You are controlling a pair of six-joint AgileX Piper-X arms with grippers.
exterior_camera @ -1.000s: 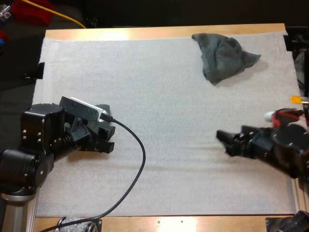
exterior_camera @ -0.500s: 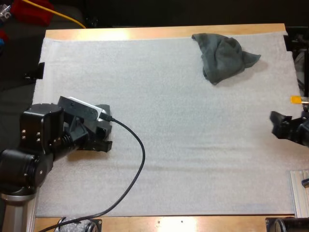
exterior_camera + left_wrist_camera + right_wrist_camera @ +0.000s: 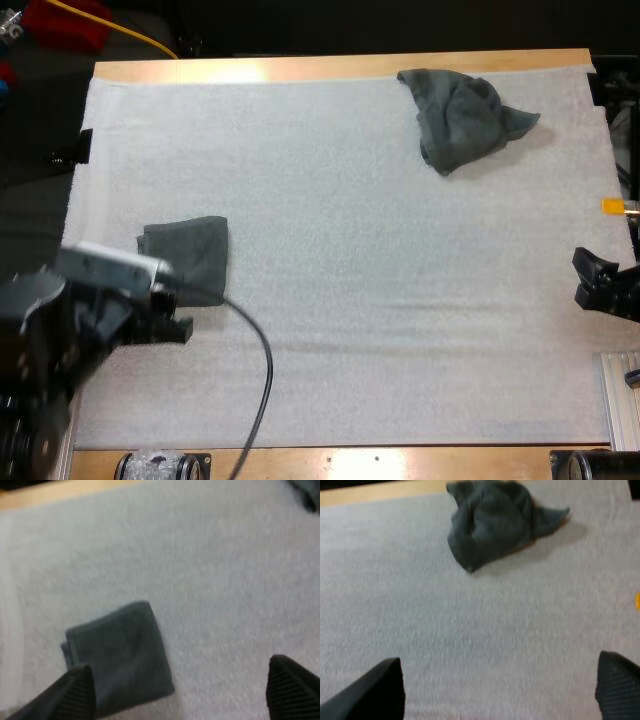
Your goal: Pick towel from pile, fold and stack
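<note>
I take this for a robotics lab with a test set-up. I work at a wooden table [image 3: 340, 68] covered almost edge to edge by a plain white cloth, a work surface rather than furniture. My black right hand [image 3: 585, 278] comes in at the right edge of the frame, and a bare aluminium rail [image 3: 620, 400] sits at the lower right. Beyond the table, at the upper left, a yellow cable [image 3: 120, 30] runs past a red object [image 3: 65, 22] in dark surroundings.
</note>
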